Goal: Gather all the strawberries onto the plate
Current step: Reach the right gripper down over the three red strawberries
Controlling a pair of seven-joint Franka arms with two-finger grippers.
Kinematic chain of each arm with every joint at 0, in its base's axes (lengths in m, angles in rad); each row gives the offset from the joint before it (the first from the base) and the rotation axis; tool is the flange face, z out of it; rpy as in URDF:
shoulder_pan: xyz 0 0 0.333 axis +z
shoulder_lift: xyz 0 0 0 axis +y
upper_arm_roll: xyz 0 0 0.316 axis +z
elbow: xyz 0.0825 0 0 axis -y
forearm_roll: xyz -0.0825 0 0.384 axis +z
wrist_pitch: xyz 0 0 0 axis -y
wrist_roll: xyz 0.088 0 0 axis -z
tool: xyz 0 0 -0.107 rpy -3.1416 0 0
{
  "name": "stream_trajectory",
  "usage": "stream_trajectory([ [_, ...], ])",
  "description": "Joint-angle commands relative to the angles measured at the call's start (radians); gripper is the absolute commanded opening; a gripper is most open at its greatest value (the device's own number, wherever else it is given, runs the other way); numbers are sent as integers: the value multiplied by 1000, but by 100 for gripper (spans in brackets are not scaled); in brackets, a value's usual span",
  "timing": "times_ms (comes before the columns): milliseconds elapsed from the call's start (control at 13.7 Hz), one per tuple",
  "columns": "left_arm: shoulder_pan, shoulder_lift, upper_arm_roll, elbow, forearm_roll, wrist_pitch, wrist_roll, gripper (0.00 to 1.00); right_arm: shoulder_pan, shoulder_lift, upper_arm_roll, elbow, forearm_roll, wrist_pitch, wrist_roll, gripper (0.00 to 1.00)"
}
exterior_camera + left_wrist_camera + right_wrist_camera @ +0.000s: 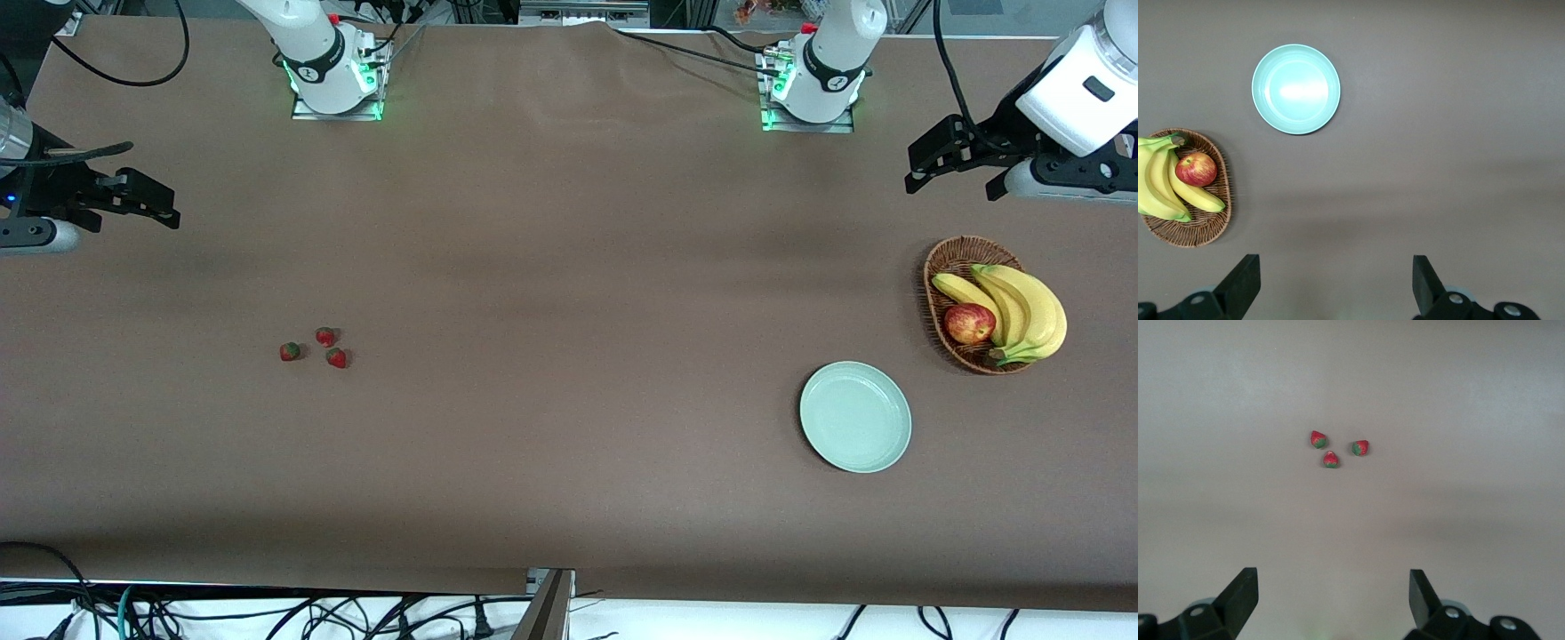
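Strawberries [318, 348] (three, red, seemingly green-capped) cluster well apart from the mint plate [855, 416]; left gripper [1336, 283] and right gripper [1333, 600] spread wide.

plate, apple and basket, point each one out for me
plate [855, 416], front view, on the middle of its bare inner surface
apple [969, 324], front view, on its red skin at the middle
basket [949, 256], front view, on its woven rim

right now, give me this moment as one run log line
strawberries: three on table, right arm's end | plate: bare, beside basket | left gripper: open, over table | right gripper: open, over table
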Motion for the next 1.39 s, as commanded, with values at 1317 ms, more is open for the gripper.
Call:
stream_trajectory([
  [1317, 7, -5, 2, 17, 1, 2, 8, 100, 57, 407, 16, 11, 1, 350, -11, 100],
])
